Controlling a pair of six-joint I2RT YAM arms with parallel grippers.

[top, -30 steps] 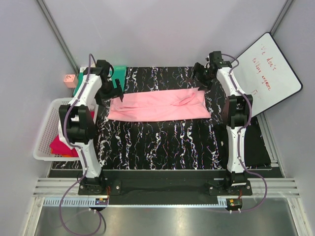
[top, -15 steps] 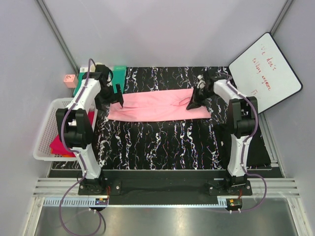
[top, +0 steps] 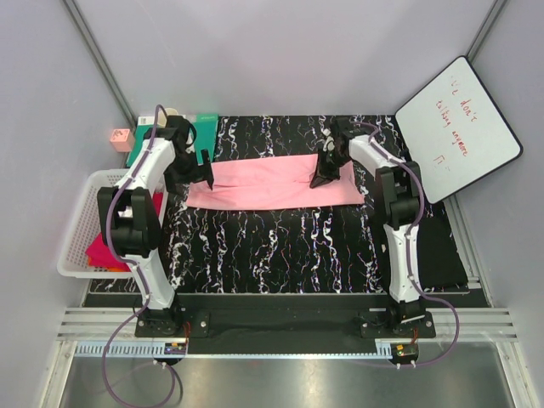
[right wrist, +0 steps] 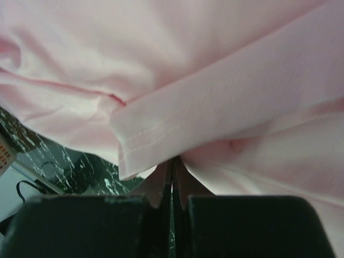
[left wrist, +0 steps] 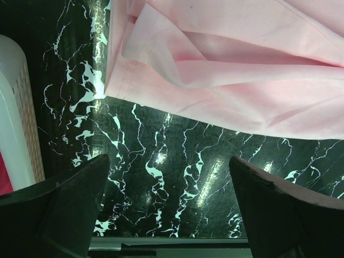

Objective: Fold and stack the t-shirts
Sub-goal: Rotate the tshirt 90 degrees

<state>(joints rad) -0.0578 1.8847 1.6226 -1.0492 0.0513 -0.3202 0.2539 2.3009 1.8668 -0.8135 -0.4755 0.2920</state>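
Now | left tool spread | right tool pinches one pink t-shirt | (one magenta t-shirt in basket)

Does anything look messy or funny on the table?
The pink t-shirt is a bit messy: its left end is rumpled with a flap turned over, and the right gripper, jaws shut, pinches a bunched fold. Nothing looks spilled or torn.

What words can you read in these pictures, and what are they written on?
"we don't": maybe; this is the first line of red handwriting on the whiteboard, too small to be sure.
The other red lines on the whiteboard: too small and slanted to read.
On the light pink t-shirt: no print or label shows.
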